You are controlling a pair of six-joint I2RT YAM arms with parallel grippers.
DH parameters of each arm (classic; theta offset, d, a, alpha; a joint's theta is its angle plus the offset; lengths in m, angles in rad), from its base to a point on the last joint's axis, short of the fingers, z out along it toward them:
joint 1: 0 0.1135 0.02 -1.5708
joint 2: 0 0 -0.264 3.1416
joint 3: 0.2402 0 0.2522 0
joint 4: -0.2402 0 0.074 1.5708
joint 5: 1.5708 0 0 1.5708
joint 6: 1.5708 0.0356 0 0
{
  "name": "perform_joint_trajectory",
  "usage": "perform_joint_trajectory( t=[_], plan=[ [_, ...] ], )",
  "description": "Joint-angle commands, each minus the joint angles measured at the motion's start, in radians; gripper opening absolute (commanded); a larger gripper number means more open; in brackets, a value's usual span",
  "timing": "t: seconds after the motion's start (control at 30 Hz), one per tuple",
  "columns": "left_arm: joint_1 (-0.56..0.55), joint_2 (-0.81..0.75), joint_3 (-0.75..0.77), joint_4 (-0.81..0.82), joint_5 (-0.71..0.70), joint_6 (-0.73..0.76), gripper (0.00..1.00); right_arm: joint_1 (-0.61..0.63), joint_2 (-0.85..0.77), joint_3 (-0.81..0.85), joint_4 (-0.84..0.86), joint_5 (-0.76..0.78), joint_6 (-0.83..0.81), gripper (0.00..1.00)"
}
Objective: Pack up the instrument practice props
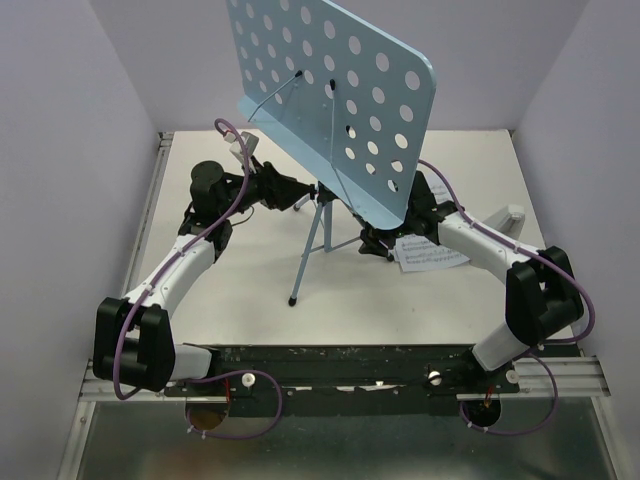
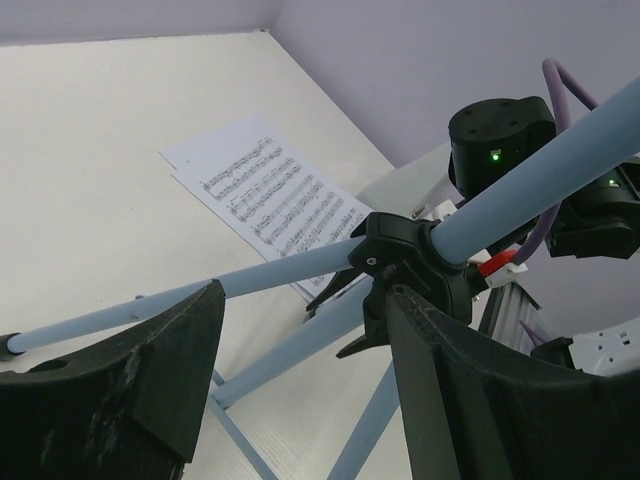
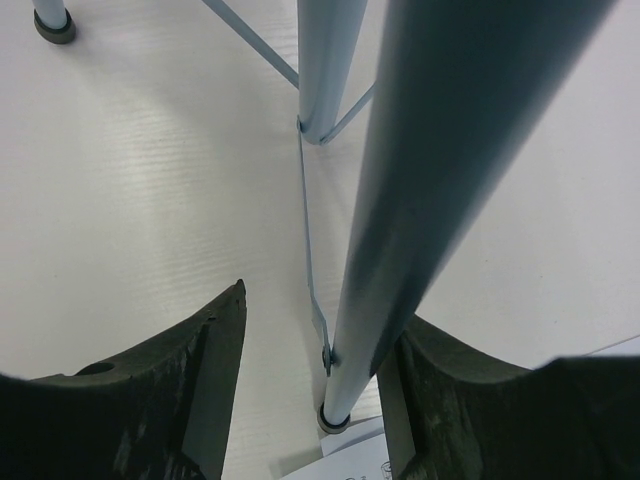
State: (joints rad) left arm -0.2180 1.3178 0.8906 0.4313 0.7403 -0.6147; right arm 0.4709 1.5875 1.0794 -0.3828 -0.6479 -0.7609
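Observation:
The light-blue music stand stands upright on its tripod legs mid-table, its perforated tray tilted, with thin wire holders on it. Two printed sheet-music pages lie flat on the table to the right of the legs; they also show in the left wrist view. My left gripper is open beside the pole; the black leg hub and leg tubes lie between its fingers. My right gripper is open around one leg, which runs close to the right finger.
Lilac walls close in the table on the left, back and right. A metal rail runs along the near edge by the arm bases. A small white object lies at the right. One leg's foot rests by a page corner.

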Motion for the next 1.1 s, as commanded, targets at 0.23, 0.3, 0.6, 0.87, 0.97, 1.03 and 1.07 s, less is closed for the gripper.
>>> perform_joint_trajectory(
  t=[0.23, 0.3, 0.6, 0.87, 0.97, 1.03, 1.07],
  plan=[
    [0.020, 0.034, -0.031, -0.115, -0.171, 0.049, 0.75, 0.003, -0.026, -0.026, 0.016, 0.016, -0.014, 0.61],
    [0.026, 0.029, -0.047, -0.129, -0.182, 0.050, 0.75, -0.002, -0.024, -0.026, 0.015, 0.016, -0.014, 0.61],
    [0.037, 0.018, -0.084, -0.180, -0.211, 0.015, 0.82, 0.002, -0.018, -0.018, 0.016, 0.008, -0.012, 0.61],
    [0.040, 0.014, -0.088, -0.123, -0.153, 0.013, 0.82, 0.000, -0.017, -0.016, 0.013, 0.010, -0.011, 0.61],
    [0.039, 0.015, -0.079, -0.080, -0.110, -0.005, 0.83, 0.002, -0.014, -0.015, 0.013, 0.010, -0.011, 0.61],
    [0.037, 0.018, -0.068, -0.056, -0.087, -0.010, 0.83, 0.002, -0.014, -0.013, 0.015, 0.010, -0.009, 0.61],
    [0.037, 0.020, -0.062, -0.049, -0.081, -0.014, 0.83, 0.002, -0.014, -0.013, 0.013, 0.008, -0.008, 0.61]
  ],
)
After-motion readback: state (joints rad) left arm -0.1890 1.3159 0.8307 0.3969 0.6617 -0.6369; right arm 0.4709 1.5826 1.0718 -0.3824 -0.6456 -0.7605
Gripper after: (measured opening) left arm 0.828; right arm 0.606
